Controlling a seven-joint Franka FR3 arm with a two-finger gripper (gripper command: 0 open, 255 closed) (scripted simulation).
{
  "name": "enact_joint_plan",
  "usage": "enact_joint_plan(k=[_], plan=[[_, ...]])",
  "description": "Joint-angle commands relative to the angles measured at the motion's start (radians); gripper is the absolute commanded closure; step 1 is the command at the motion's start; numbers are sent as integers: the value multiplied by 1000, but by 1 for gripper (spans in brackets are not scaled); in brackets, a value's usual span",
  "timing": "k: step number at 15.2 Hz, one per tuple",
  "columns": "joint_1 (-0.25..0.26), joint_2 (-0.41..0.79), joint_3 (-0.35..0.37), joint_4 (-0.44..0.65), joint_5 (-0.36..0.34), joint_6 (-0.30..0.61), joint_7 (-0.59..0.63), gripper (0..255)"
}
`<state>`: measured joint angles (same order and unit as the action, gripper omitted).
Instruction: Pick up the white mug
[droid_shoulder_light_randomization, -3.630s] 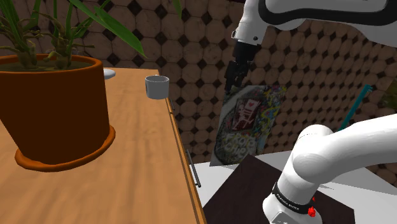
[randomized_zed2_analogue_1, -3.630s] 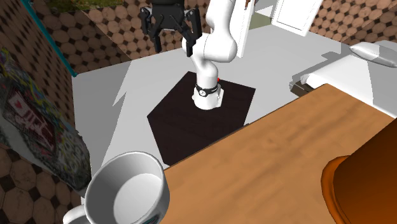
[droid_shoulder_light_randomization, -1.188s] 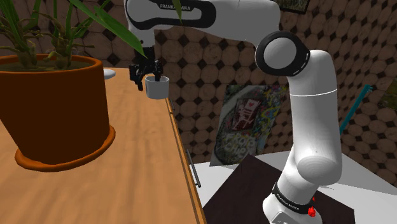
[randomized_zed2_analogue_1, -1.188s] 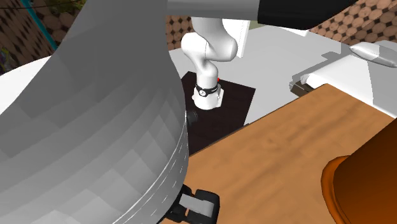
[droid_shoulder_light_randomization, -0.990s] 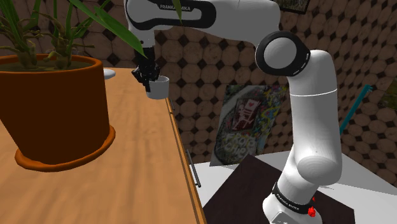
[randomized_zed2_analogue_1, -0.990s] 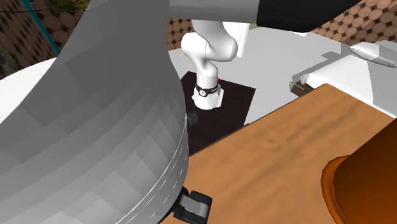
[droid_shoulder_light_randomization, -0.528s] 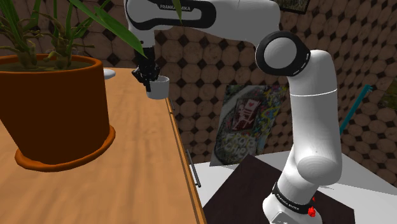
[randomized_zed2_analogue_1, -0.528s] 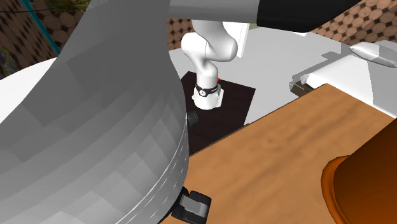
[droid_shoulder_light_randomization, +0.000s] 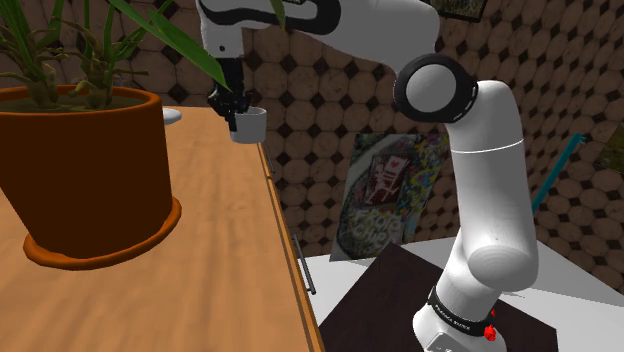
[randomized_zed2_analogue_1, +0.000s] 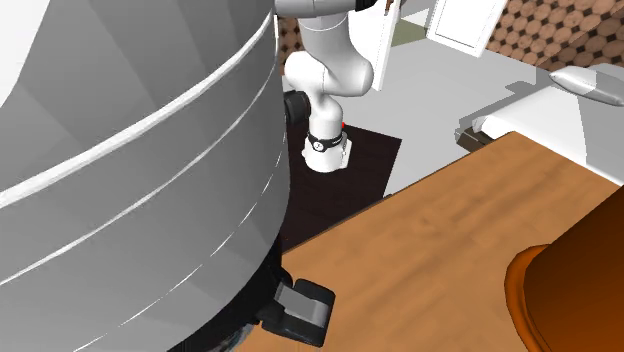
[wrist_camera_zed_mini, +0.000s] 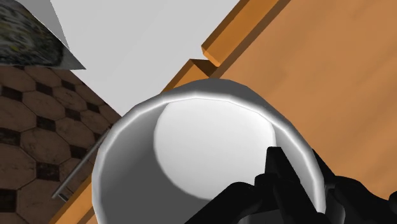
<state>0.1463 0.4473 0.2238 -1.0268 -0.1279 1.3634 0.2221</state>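
I'm watching the wooden counter (droid_shoulder_light_randomization: 230, 250) as it's running from the shoulder view's lower left toward the patterned wall. A big brown-orange plant pot (droid_shoulder_light_randomization: 85, 170) is sitting on it in a matching saucer (droid_shoulder_light_randomization: 100, 252), filling that view's left side. Past the pot, at the far end, a small pale dish (droid_shoulder_light_randomization: 172, 116) is lying on the top. A thin metal handle (droid_shoulder_light_randomization: 304, 264) is running along the counter's side face.

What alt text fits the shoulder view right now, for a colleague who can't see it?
The black tool clasps the rim of the white mug at the far edge of the wooden table. A large brown plant pot stands on the table, nearer the camera.
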Motion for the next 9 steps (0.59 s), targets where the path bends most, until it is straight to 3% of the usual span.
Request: enact_joint_plan(k=[1, 7, 9], plan=[[9, 24, 0, 67, -5, -44, 0, 255], [49, 144, -8, 355, -32, -211, -10, 255], [51, 151, -9, 370, -33, -219, -11, 255]])
